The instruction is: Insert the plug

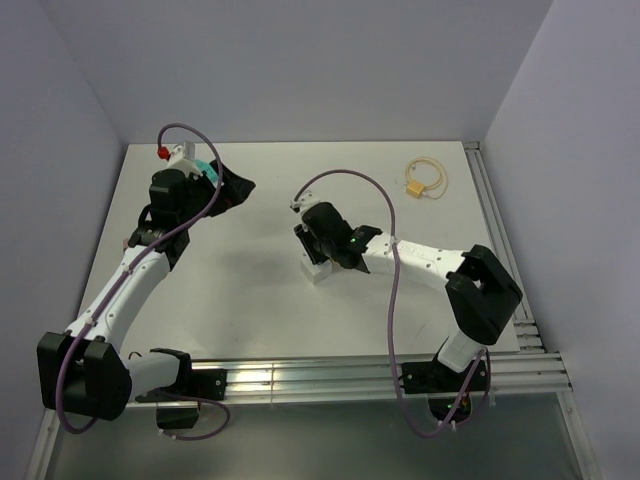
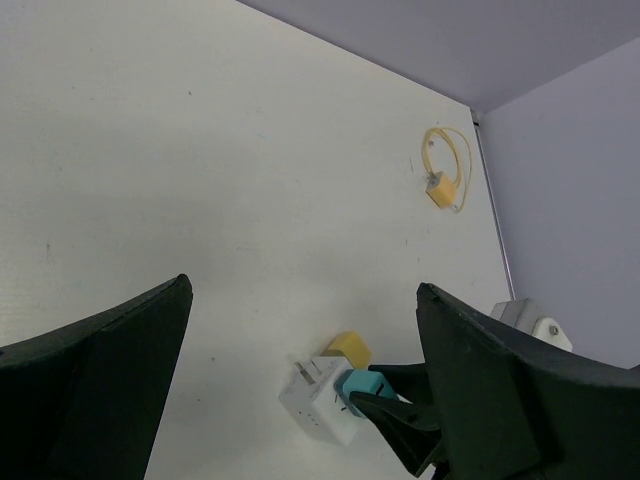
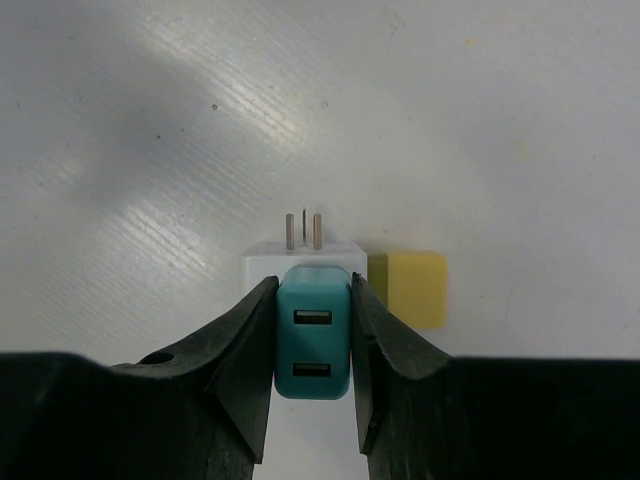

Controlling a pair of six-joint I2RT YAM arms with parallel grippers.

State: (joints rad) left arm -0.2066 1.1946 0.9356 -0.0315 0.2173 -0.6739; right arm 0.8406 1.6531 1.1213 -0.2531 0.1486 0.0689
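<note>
A teal plug (image 3: 313, 340) with two USB ports sits on top of a white socket block (image 3: 262, 264) that lies on the table with its metal prongs (image 3: 303, 230) pointing away. My right gripper (image 3: 314, 284) is shut on the teal plug, one finger on each side. A yellow plug (image 3: 415, 288) sits against the block's right side. The left wrist view shows the same block (image 2: 318, 408), teal plug (image 2: 358, 388) and yellow plug (image 2: 347, 347). My left gripper (image 2: 305, 290) is open and empty, raised at the back left (image 1: 235, 190), far from the block (image 1: 320, 272).
A yellow connector with a looped pale cable (image 1: 425, 180) lies at the back right of the table, also in the left wrist view (image 2: 440, 190). An aluminium rail (image 1: 500, 240) runs along the right edge and another along the front (image 1: 330, 380). Walls close the back and sides.
</note>
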